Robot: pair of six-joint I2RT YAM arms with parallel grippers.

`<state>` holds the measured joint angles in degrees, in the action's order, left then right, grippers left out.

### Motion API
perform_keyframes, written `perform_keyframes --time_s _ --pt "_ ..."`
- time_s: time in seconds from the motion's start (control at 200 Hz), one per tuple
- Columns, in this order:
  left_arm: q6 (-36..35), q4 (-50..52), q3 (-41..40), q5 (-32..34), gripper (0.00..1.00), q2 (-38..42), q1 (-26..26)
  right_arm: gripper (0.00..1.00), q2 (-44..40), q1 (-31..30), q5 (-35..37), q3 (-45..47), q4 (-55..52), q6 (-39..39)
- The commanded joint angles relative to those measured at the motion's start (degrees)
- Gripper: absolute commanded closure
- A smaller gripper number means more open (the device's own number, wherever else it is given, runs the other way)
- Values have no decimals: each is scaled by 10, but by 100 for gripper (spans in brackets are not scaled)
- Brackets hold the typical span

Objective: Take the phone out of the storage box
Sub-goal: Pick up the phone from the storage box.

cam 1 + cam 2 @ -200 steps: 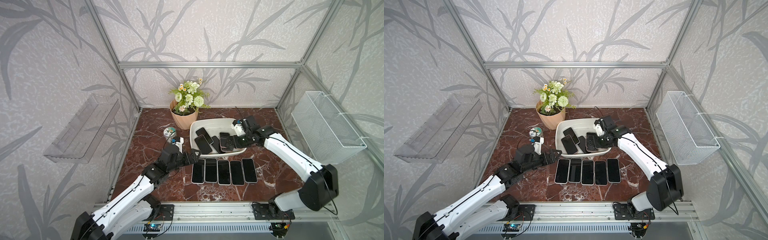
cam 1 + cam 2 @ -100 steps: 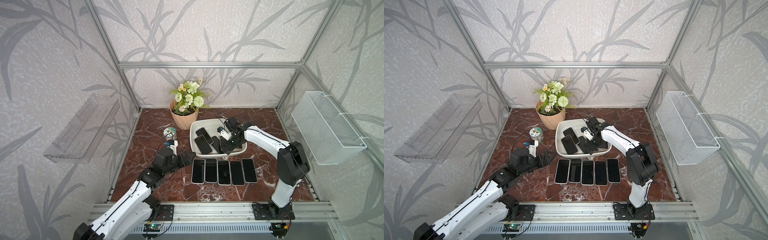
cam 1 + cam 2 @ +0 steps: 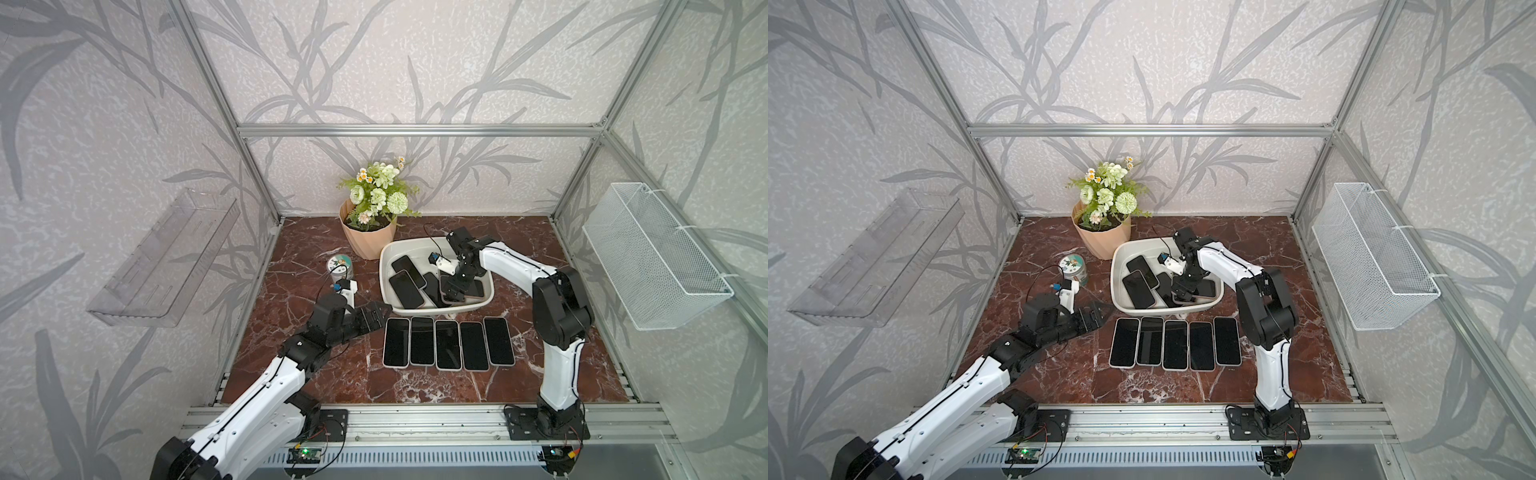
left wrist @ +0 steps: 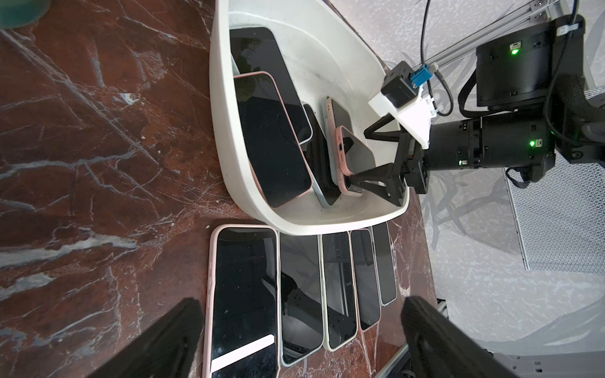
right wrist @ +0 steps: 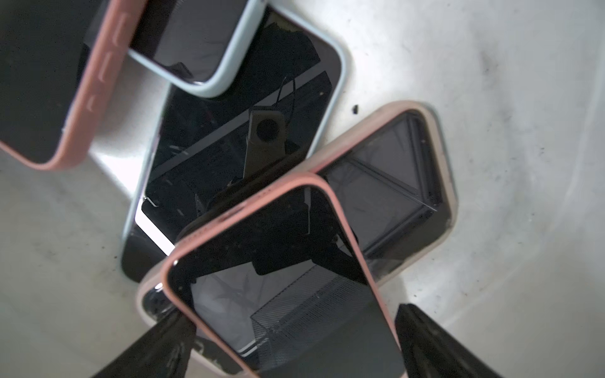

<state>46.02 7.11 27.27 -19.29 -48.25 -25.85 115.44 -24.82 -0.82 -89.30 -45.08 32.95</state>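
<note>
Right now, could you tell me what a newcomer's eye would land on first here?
Probably the neat row of five phones lying screen-up on the marble table, just in front of the storage box. Next, the jumble of phones inside it, where the right gripper reaches in, fingers spread either side of a pink-cased phone.

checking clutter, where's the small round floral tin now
In both top views, the small round floral tin sits left of the white plastic tub, beside the beige flower pot.

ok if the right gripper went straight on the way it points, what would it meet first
Most likely the pink-cased phone in the storage box, lying between the open fingers of the right gripper; how close is unclear.
</note>
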Motion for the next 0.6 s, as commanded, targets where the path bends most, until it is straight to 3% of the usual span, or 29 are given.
perform_keyframes --time_s 0.0,0.47,0.595 --pt "-12 -20 -8 -15 0 -13 7 1 21 16 8 -15 -4 28" --pt "-12 -34 6 -31 0 -46 15 1 137 60 -121 -143 -98 26" --pt "-14 -26 9 -32 0 -44 18 1 157 65 -111 -165 -107 14"
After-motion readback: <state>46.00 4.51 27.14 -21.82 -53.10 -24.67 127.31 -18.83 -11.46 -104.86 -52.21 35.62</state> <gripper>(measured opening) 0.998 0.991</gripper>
